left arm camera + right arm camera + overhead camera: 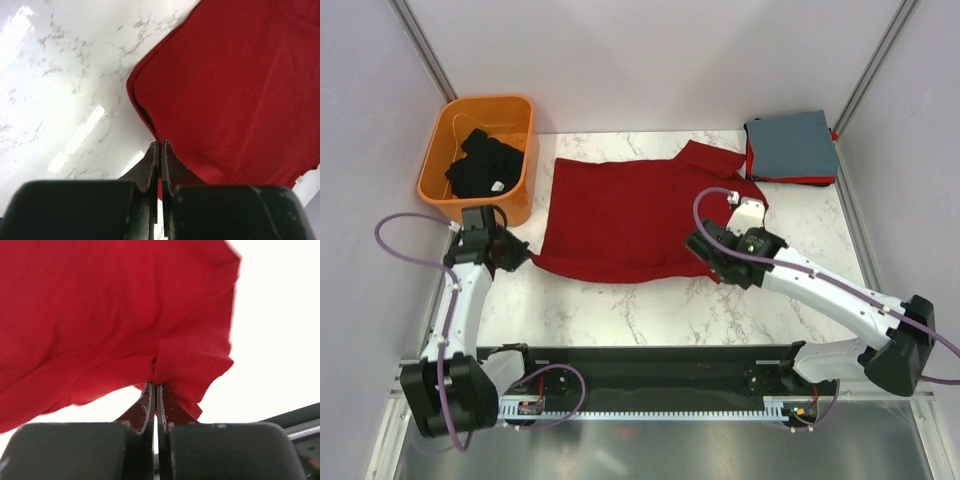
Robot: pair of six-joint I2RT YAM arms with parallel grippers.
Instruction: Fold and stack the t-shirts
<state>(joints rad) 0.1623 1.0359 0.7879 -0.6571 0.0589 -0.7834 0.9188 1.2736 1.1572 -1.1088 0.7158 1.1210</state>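
Standing at the far left corner of the marble table (620,312) is an orange basket (448,128) with a crumpled black t-shirt (485,165) inside it. At the far right corner lies a folded grey-blue t-shirt (792,142) stacked squarely on a folded red t-shirt (790,181), of which only the edge shows. Neither the basket nor the stack touches either arm, and nothing lies between the arms and the cloth they hold.

The left arm rises from its base at the near left and reaches forward beside the basket. The left gripper (517,257) points right, at the near left corner of the dark red t-shirt (625,212). In the left wrist view its fingers (150,167) are pressed together at the hem, with a sliver of red showing between them.

The right arm stretches from the near right base diagonally left across the table. The right gripper (156,388) sits at the near right part of the same shirt. Its fingers (144,407) are clamped on a bunched fold of red cloth, which puckers upward from the pinch.

The dark red t-shirt is spread across the middle of the table, mostly flat. One sleeve juts toward the folded stack. Its near edge runs between the two grippers. A small white tag (300,178) shows at one edge in the left wrist view.
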